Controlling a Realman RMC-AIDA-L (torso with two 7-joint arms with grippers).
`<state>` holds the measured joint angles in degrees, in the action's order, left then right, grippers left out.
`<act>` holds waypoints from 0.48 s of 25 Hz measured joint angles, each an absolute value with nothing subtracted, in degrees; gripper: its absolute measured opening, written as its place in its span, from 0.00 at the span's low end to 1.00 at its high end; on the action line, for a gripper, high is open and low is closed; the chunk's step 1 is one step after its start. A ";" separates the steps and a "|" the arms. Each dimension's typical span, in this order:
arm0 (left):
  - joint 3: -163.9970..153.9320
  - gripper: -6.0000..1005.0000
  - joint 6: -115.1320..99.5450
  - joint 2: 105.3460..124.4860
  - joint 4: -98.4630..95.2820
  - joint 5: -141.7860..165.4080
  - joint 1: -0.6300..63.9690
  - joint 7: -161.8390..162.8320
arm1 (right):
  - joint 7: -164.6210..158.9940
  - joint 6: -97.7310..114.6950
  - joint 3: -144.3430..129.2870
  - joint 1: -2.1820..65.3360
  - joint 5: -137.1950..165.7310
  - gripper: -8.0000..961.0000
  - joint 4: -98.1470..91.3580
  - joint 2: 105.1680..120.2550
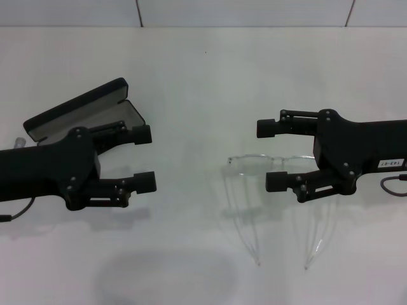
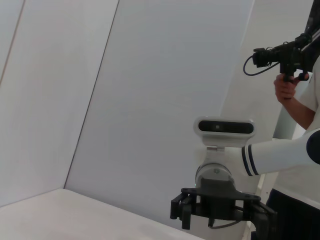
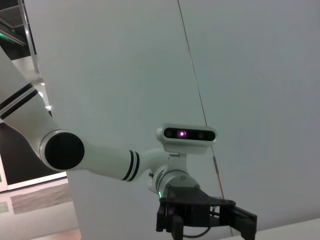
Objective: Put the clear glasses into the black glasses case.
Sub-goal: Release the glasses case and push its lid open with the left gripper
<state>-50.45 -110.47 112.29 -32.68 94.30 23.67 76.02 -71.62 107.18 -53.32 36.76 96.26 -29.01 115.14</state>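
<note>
Treat the clear glasses (image 1: 273,197) as light, thin, slippery and easily bent; they lie open on the table (image 1: 203,76), temples toward you. Grip them at the front frame, not the temple tips. The right gripper (image 1: 272,154) hovers at that front frame, jaws wide, holding nothing. The left gripper (image 1: 144,157), jaws also wide and holding nothing, waits beside the open black glasses case (image 1: 82,108).

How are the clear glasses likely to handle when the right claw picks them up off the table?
The clear glasses look thin-framed, so probably light and somewhat flexible. Their long temple arms are unfolded, so they may swing or snag. Smooth plastic might slip in the open right claw.
</note>
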 joint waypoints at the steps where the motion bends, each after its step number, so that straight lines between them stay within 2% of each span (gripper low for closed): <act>1: -50.44 0.88 -110.47 112.31 -32.67 94.30 23.53 76.01 | -71.62 107.19 -53.31 36.76 96.24 0.91 -29.01 115.14; 12: -50.35 0.87 -110.53 112.87 -32.59 94.21 23.18 75.24 | -71.62 107.31 -53.19 36.74 96.06 0.91 -29.00 115.14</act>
<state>-50.35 -110.53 112.87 -32.59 94.21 23.18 75.24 -71.62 107.31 -53.19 36.74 96.06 -29.00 115.14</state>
